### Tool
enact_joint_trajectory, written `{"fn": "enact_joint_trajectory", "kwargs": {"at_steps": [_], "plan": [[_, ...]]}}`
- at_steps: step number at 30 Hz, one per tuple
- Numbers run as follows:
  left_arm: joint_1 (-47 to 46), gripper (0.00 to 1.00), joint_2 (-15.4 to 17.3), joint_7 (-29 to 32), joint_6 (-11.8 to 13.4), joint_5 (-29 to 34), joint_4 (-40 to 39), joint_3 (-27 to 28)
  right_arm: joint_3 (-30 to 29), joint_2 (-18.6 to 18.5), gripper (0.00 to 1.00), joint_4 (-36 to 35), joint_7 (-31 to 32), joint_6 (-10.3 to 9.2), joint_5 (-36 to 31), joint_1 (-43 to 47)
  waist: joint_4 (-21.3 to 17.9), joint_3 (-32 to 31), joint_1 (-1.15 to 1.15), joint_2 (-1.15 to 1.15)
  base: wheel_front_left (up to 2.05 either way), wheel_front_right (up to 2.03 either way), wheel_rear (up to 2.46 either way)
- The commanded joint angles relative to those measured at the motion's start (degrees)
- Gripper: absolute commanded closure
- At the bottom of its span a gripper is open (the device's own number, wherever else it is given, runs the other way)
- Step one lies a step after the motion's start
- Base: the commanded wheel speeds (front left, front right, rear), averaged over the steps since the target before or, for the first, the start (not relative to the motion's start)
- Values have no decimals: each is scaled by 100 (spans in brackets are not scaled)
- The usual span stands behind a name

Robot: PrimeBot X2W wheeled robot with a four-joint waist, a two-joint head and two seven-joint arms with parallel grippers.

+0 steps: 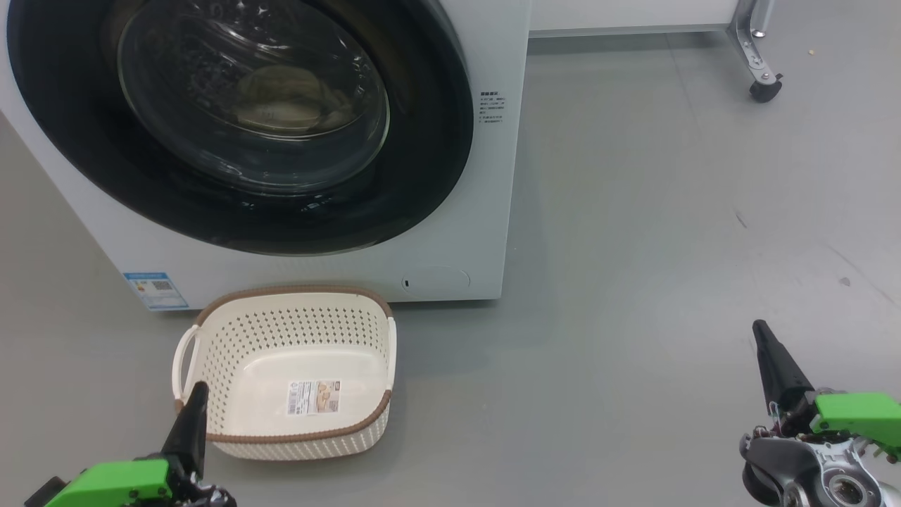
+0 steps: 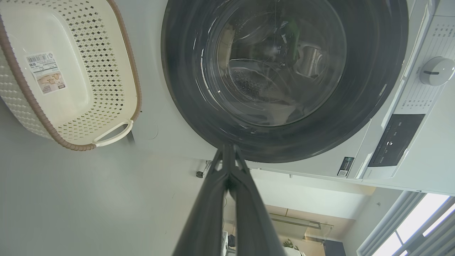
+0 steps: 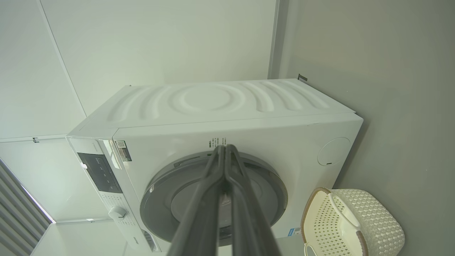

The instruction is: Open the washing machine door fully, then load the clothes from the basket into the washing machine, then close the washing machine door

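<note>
Both grippers are closed on nothing. The left gripper (image 1: 194,398), its long dark fingers pressed tip to tip, sits by the near left corner of the basket (image 1: 295,290). The right gripper (image 1: 764,338) is well off to the right over the grey floor (image 1: 633,282). The basket, cream perforated plastic with a brown woven-look rim, has a paper label (image 1: 314,396) on its smooth bottom. Just behind it stands the boxy white washing machine (image 1: 457,232). Its round door (image 1: 422,176), glossy black around bulging glass, is shut, with pale clothes (image 1: 288,98) heaped in the drum.
</note>
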Motion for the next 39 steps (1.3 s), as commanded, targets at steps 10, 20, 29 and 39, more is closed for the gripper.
{"fn": "enact_joint_trajectory", "kwargs": {"at_steps": [10,20,29,39], "plan": [[-293,100,42,38,-42,-18,-214,212,120,-125,100,-210,32,-15,45,-309,0,0,0,0,0,0,0],[-293,100,40,40,-42,-17,-214,214,120,-125,100,-210,32,-15,45,-309,0,0,0,0,0,0,0],[-293,100,40,41,-42,-15,-214,215,120,-125,100,-210,32,-15,45,-309,0,0,0,0,0,0,0],[-293,100,39,42,-42,-14,-214,217,120,-125,100,-210,32,-15,46,-309,0,0,0,0,0,0,0]]}}
